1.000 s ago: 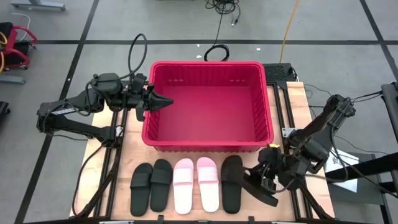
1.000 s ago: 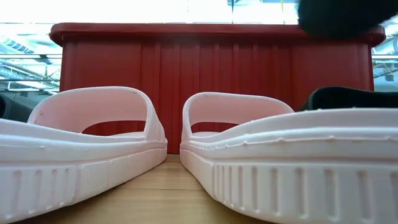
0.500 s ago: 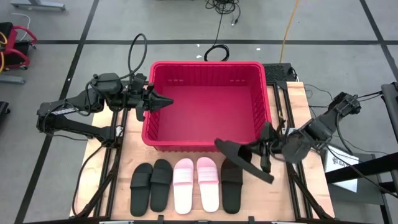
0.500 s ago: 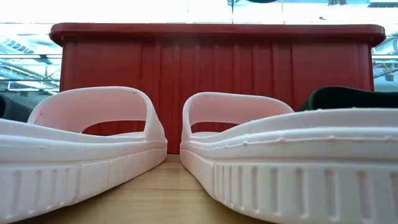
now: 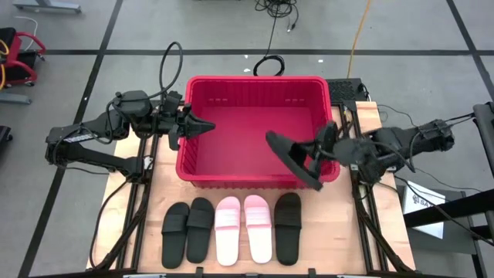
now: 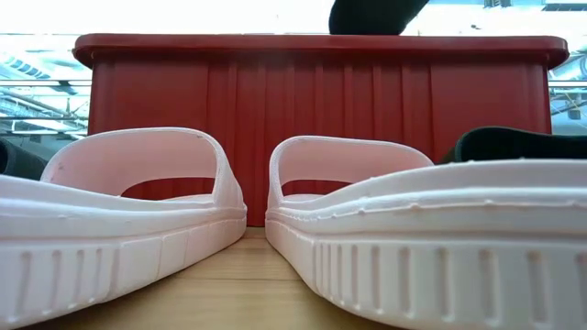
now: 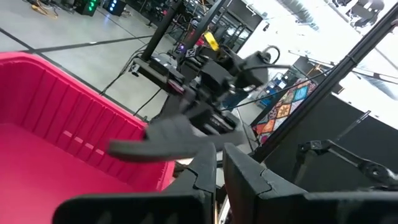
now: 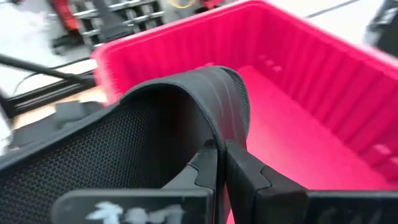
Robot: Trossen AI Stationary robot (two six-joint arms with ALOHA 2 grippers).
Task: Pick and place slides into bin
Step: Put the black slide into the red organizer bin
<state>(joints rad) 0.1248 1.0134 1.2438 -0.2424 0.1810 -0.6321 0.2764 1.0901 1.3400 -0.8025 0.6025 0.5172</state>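
My right gripper [image 5: 323, 148] is pinched shut on the strap of a black slide [image 5: 292, 158]. In the right wrist view the two fingers [image 8: 214, 171] press together over the strap's edge, with the mesh inner face of the strap beside them. The slide hangs tilted over the bin [image 5: 197, 166], above its right near corner, with part of the sole crossing the near rim. It is clear of the bin floor. The low view shows only a dark shape above the rim.

The bin itself holds no slides yet. Five slides lie in a row on the table in front of it: black pair [image 5: 187, 229], pink pair [image 5: 244, 228], single black slide [image 5: 288, 227].

My left gripper [image 5: 202, 126] waits at the bin's left rim, fingers pressed together and holding nothing, pointing into the bin.

Risks from here, as I judge them:

1. Release too early. The sole overhangs the near rim; if I open now, the slide may catch the rim and tip back onto the row below.
2. Slip in the grip. The hold is on the strap edge only, so a fast swing could let the slide turn or drop.
3. Arm contact. The left gripper reaches over the bin; carrying far to the left would close the gap.
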